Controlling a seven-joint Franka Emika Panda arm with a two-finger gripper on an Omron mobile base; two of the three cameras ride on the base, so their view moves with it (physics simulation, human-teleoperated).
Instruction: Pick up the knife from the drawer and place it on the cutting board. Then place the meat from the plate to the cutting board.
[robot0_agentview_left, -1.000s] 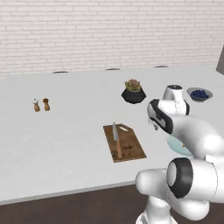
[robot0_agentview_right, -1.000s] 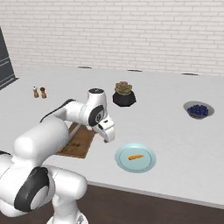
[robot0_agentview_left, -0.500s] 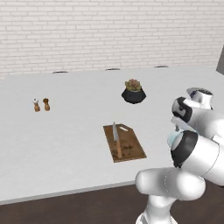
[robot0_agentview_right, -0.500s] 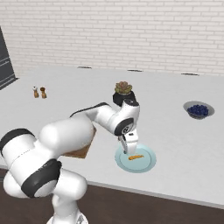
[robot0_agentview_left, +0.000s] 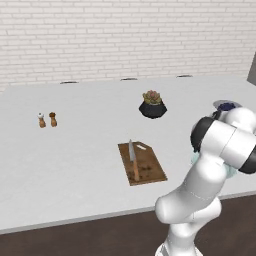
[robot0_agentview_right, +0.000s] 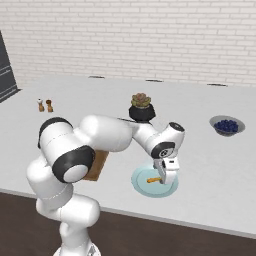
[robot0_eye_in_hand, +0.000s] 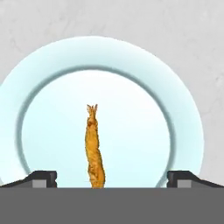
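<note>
The knife (robot0_agentview_left: 133, 160) lies lengthwise on the brown cutting board (robot0_agentview_left: 148, 169), blade pointing away, orange-brown handle toward the front edge. The meat (robot0_eye_in_hand: 94, 148), a thin orange-brown strip, rests in the middle of the pale blue plate (robot0_eye_in_hand: 43, 65). My gripper (robot0_agentview_right: 166, 172) hangs open just above the plate (robot0_agentview_right: 142, 186), straddling the meat (robot0_agentview_right: 153, 179) without touching it. In the hand view, the gripper (robot0_eye_in_hand: 112, 178) has its two dark fingertips (robot0_eye_in_hand: 43, 177) wide apart on either side of the strip. One corner of the board (robot0_agentview_right: 97, 169) shows behind my arm.
A dark pot with a succulent (robot0_agentview_left: 152, 106) stands behind the board. A bowl of blueberries (robot0_agentview_right: 227, 125) sits at the far right. Salt and pepper shakers (robot0_agentview_left: 47, 120) stand at the left. The counter's front edge runs close to the plate.
The arm has swung right from beside the cutting board to over the plate and lowered toward the meat. The gripper stayed open. The knife and board have not moved.
</note>
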